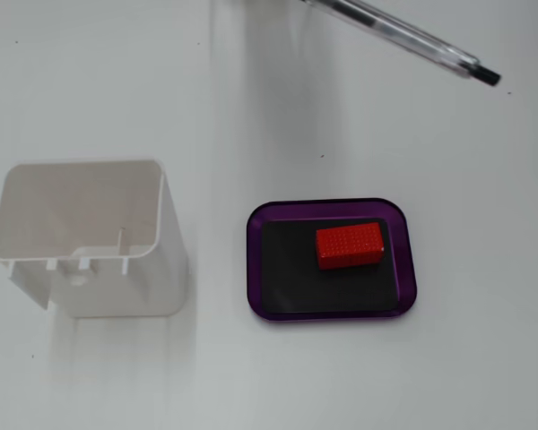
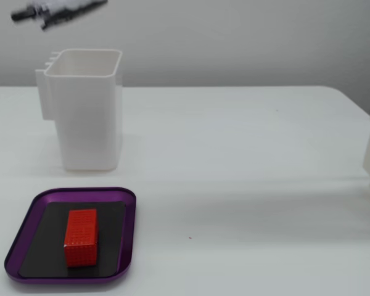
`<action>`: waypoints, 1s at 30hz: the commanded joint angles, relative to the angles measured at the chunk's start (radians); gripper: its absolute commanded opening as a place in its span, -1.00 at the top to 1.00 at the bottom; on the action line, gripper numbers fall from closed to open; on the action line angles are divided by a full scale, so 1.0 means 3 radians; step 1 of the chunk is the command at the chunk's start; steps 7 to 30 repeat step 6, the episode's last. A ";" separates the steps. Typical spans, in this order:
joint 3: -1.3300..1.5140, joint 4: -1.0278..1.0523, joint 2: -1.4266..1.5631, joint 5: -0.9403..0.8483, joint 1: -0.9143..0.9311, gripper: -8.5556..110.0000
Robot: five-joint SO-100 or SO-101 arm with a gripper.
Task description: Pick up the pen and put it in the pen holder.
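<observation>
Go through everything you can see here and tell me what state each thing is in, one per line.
pen: lifted off the table, tilted, blurred in the side fixed view; what holds it is out of frame
pen holder: upright, open top, nothing in it
purple-rimmed tray: flat on the table, holding the block
red block: lying on the tray's black mat
pincer: not in view
</observation>
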 commanded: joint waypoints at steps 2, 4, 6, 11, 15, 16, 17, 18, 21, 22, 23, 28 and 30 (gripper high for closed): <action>-0.0276 -0.0235 -0.0153 -0.0271 0.0701 0.87; -0.0276 -0.0435 -0.0363 -0.0460 0.1028 0.87; -0.0281 -0.0644 -0.0588 -0.0695 0.1299 0.87; -0.0281 -0.0644 -0.0588 -0.0695 0.1299 0.87; -0.0281 -0.0644 -0.0588 -0.0695 0.1299 0.87; -0.0281 -0.0644 -0.0588 -0.0695 0.1299 0.87; -0.0281 -0.0644 -0.0588 -0.0695 0.1299 0.87; -0.0281 -0.0644 -0.0588 -0.0695 0.1299 0.87; -0.0281 -0.0644 -0.0588 -0.0695 0.1299 0.87; -0.0281 -0.0644 -0.0588 -0.0695 0.1299 0.87; -0.0281 -0.0644 -0.0588 -0.0695 0.1299 0.87; -0.0281 -0.0644 -0.0588 -0.0695 0.1299 0.87; -0.0281 -0.0644 -0.0588 -0.0695 0.1299 0.87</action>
